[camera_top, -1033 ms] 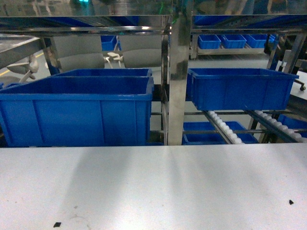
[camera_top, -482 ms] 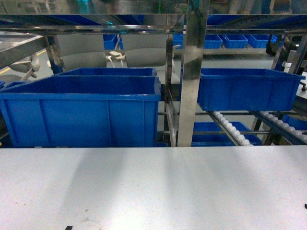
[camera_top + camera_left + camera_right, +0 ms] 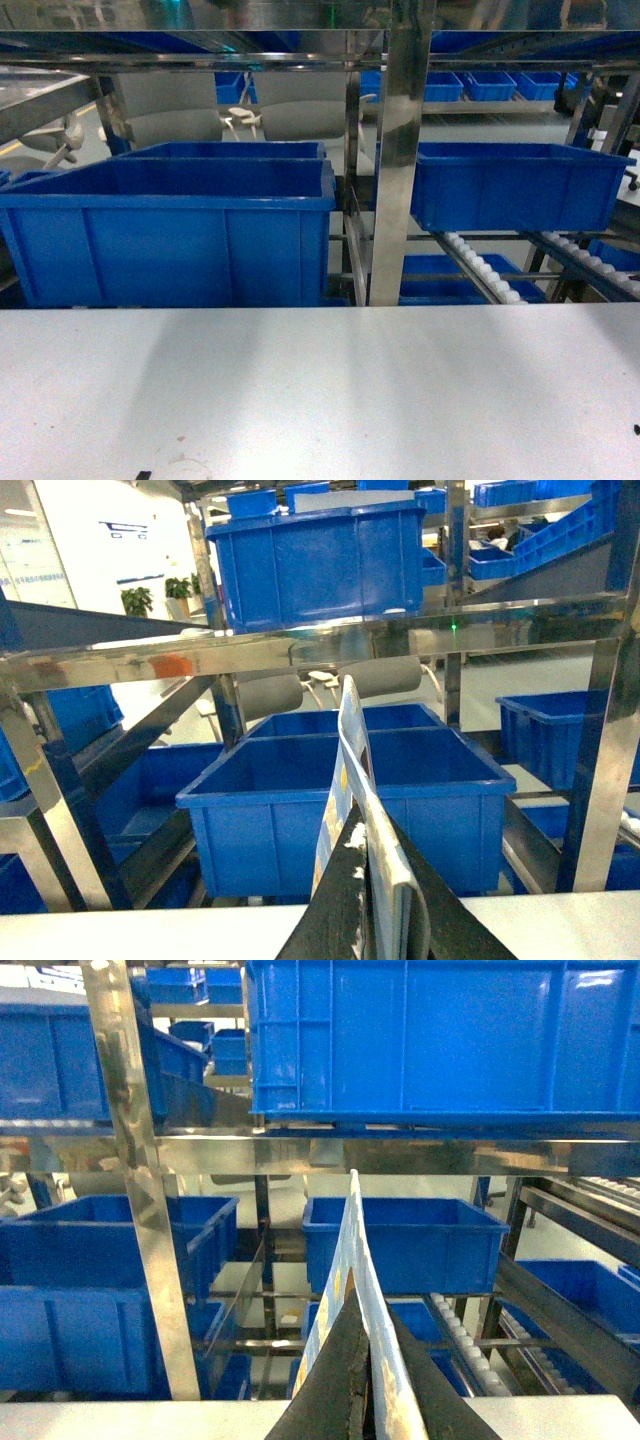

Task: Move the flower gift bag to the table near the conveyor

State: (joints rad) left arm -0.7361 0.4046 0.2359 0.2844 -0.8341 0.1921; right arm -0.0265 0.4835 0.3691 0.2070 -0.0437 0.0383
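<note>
In the left wrist view the left gripper (image 3: 385, 900) filled the bottom centre of the frame, its two dark fingers (image 3: 335, 905) closed against the edge of the bag (image 3: 350, 770), a thin white sheet with yellow and blue print that rose upright from between them toward the middle of the picture. A pale handle loop of the bag showed at the lower edge beside the right finger. The right wrist view gave much the same sight: the right gripper (image 3: 368, 1390) sat at the bottom centre, fingers (image 3: 335, 1380) pinched on the bag's (image 3: 350, 1260) edge, which stood up between them and curved slightly to the top. In both views the jaws were nearly together, with only the bag's thickness between them. The head view showed neither gripper nor the bag. There the table (image 3: 320, 390) took up the lower third of the frame, white and flat, with small dark specks at its bottom left and right edges. Behind it, across the upper two thirds, stood the conveyor (image 3: 400, 160), a shiny steel frame with sloping tracks of white rollers (image 3: 480, 265) at lower right. Blue bins sat on it: a large bin (image 3: 170, 235) at left and another bin (image 3: 515, 185) at right.
</note>
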